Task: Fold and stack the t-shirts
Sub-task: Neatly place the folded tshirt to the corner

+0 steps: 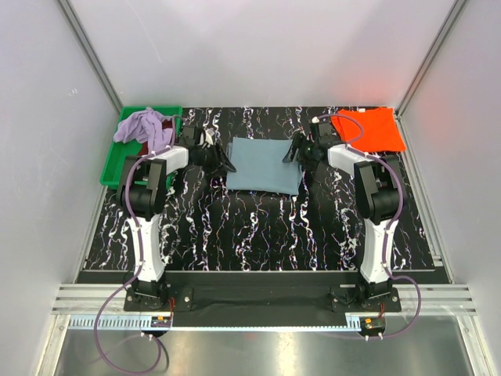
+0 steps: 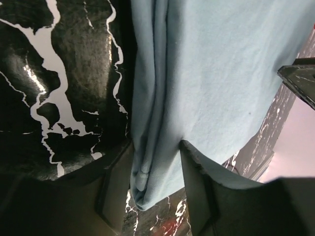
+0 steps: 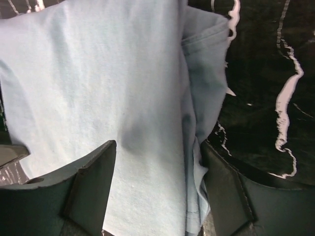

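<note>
The blue-grey t-shirt (image 1: 262,164) lies folded into a flat rectangle at the middle of the black marbled table (image 1: 258,227). Its long axis runs left to right, from one of my claws to the other, and it is turned slightly askew. My left claw (image 1: 221,160) sits at its left short end, fingers (image 2: 202,191) partly apart and straddling the layered fold there. I cannot see that they pinch it. My right claw (image 1: 297,150) is at the right short end, spread wide over the cloth, with loose layers of the edge between its fingers (image 3: 93,191). The orange t-shirt (image 1: 368,129) lies folded flat in the far right corner. The green tray (image 1: 113,160) at the far left holds the crumpled lavender t-shirt (image 1: 145,125) on top of the dark maroon one (image 1: 146,149).
</note>
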Motion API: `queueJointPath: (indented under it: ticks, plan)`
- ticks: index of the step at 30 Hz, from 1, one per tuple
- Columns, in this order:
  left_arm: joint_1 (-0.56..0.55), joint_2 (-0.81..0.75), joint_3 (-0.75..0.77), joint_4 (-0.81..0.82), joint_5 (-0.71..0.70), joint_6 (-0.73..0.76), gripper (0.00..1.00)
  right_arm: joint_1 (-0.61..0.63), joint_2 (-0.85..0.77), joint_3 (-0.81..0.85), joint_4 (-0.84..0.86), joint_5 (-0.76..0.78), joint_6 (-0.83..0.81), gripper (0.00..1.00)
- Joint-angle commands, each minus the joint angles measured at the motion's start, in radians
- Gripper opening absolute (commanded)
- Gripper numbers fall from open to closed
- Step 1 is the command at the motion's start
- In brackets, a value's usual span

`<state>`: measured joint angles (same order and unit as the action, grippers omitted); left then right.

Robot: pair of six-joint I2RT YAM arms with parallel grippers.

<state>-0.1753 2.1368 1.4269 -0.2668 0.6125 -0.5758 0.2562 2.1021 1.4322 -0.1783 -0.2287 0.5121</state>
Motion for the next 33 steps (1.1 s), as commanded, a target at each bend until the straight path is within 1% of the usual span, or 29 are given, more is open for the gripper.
queueJointPath:
  ticks: [1,2,4,5,6,8,9,12,14,17,20,23,27,28,29,30,31,32,33]
  plan:
    - [-0.004,0.037,0.004,0.006,-0.036,0.030,0.45,0.009,0.048,-0.029,0.011,-0.055,0.014,0.75]
    - [-0.004,0.040,0.009,0.002,-0.031,0.030,0.39,0.008,0.052,-0.029,0.010,-0.060,0.013,0.74]
    - [-0.004,0.046,0.007,0.000,-0.031,0.031,0.35,0.005,0.055,-0.041,0.026,-0.078,0.012,0.73]
    - [-0.004,0.046,0.004,-0.002,-0.034,0.030,0.29,-0.001,0.050,-0.049,0.040,-0.092,0.014,0.72]
    - [-0.004,0.048,0.003,-0.005,-0.037,0.030,0.27,-0.005,0.050,-0.056,0.062,-0.103,0.016,0.70]
    - [-0.004,0.054,0.000,-0.005,-0.043,0.030,0.21,-0.015,0.049,-0.070,0.069,-0.121,0.020,0.64]
    - [-0.004,0.054,0.000,-0.008,-0.045,0.030,0.16,-0.026,0.047,-0.076,0.085,-0.127,0.023,0.62]
    - [-0.004,0.060,-0.002,-0.008,-0.059,0.022,0.11,-0.052,0.044,-0.101,0.109,-0.152,0.034,0.54]
    - [-0.003,0.064,-0.003,-0.002,-0.059,0.017,0.10,-0.058,0.045,-0.107,0.126,-0.175,0.029,0.50]
    - [-0.004,0.072,-0.002,-0.002,-0.056,0.017,0.09,-0.061,0.070,-0.082,0.131,-0.215,0.026,0.49]
    - [-0.004,0.069,-0.002,-0.002,-0.057,0.016,0.09,-0.060,0.073,-0.076,0.132,-0.218,0.029,0.52]
    - [-0.004,0.069,0.001,-0.003,-0.059,0.011,0.09,-0.061,0.085,-0.079,0.145,-0.221,0.035,0.52]
    - [-0.006,0.075,0.001,0.001,-0.057,0.007,0.09,-0.061,0.120,-0.062,0.158,-0.230,0.052,0.47]
    - [-0.006,0.075,0.000,0.000,-0.056,0.007,0.09,-0.061,0.125,-0.050,0.157,-0.228,0.052,0.40]
    - [-0.006,0.074,0.001,0.001,-0.057,0.002,0.09,-0.061,0.122,-0.049,0.161,-0.222,0.043,0.22]
    - [-0.006,0.072,0.001,-0.006,-0.056,-0.004,0.09,-0.061,0.115,-0.053,0.168,-0.207,0.034,0.13]
    - [-0.006,0.069,-0.002,-0.006,-0.048,-0.012,0.09,-0.061,0.105,-0.062,0.169,-0.199,0.022,0.08]
    - [-0.006,0.057,-0.005,0.010,-0.040,-0.030,0.09,-0.061,0.087,-0.059,0.152,-0.189,-0.012,0.01]
    - [-0.006,0.048,-0.013,0.012,-0.034,-0.041,0.11,-0.061,0.079,-0.053,0.129,-0.163,-0.035,0.00]
